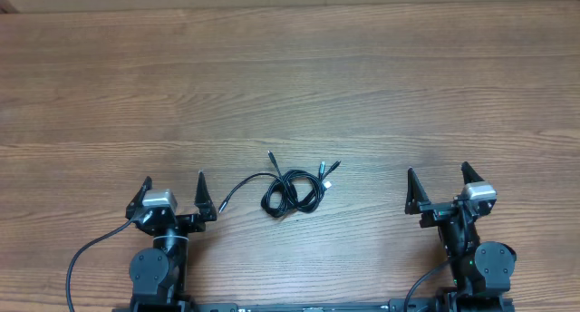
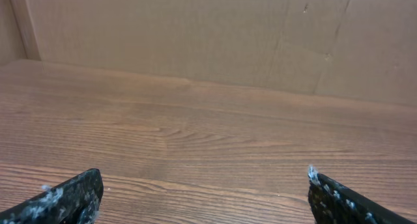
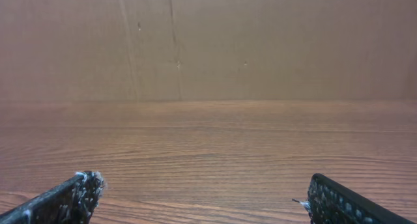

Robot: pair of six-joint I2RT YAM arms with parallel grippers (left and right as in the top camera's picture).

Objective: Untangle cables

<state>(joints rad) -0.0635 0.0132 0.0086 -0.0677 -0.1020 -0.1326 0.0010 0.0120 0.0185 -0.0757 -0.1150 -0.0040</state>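
Observation:
The cables [image 1: 292,191] lie as a small black tangle of loops near the middle of the wooden table, with loose ends reaching left and up and pale-tipped plugs at the upper right. My left gripper [image 1: 174,183] is open to the tangle's left, its jaws empty. My right gripper [image 1: 438,178] is open well to the tangle's right, also empty. In the left wrist view my gripper [image 2: 203,185] shows two spread fingertips [image 2: 68,196] over bare wood. The right wrist view shows the same for that gripper [image 3: 203,188]. Neither wrist view shows the cables.
A wooden table [image 1: 290,85] stretches far behind the tangle. A brown cardboard wall [image 2: 215,35] closes its back edge, also seen as the cardboard wall [image 3: 208,42] in the right wrist view. A thicker black arm wire [image 1: 86,258] curves at the front left.

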